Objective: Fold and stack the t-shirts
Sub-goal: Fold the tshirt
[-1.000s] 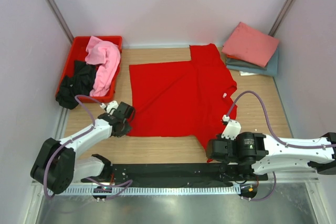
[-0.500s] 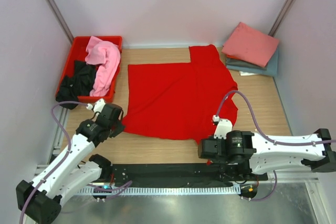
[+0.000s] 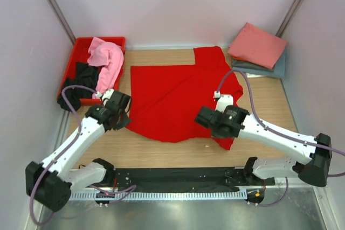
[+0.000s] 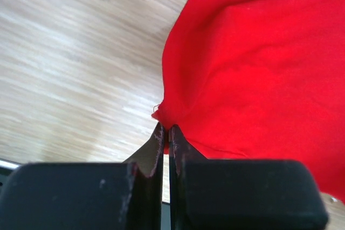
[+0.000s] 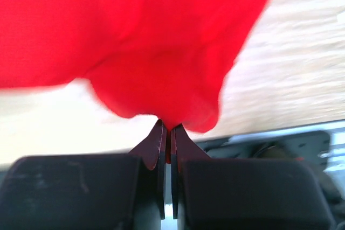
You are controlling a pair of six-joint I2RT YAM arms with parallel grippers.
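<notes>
left wrist view shows the left tool point(image 4: 166, 129) pinched fully closed on a corner of the red shirt point(image 4: 253, 63), with that corner lifted off the desk point(image 4: 75, 52). the right tool point(image 5: 167, 126) is clamped just as tight on a bunched red edge. seen from above, both tools have moved in the last second. the right one has swung from the near desk edge up over the shirt, drawing the near right sleeve inward, and the left has carried its corner a little farther in. the near hem, flat a moment ago, now bows up. i judge this to be the start of a fold, near half over far, with most of the shirt still spread mid-desk. beyond, a salmon shirt point(image 3: 257, 44) lies folded on a grey-blue shirt point(image 3: 264, 70) at far right. a pink shirt point(image 3: 108, 60) and a black shirt point(image 3: 78, 82) wait in the crate point(image 3: 81, 42) at far left.
</notes>
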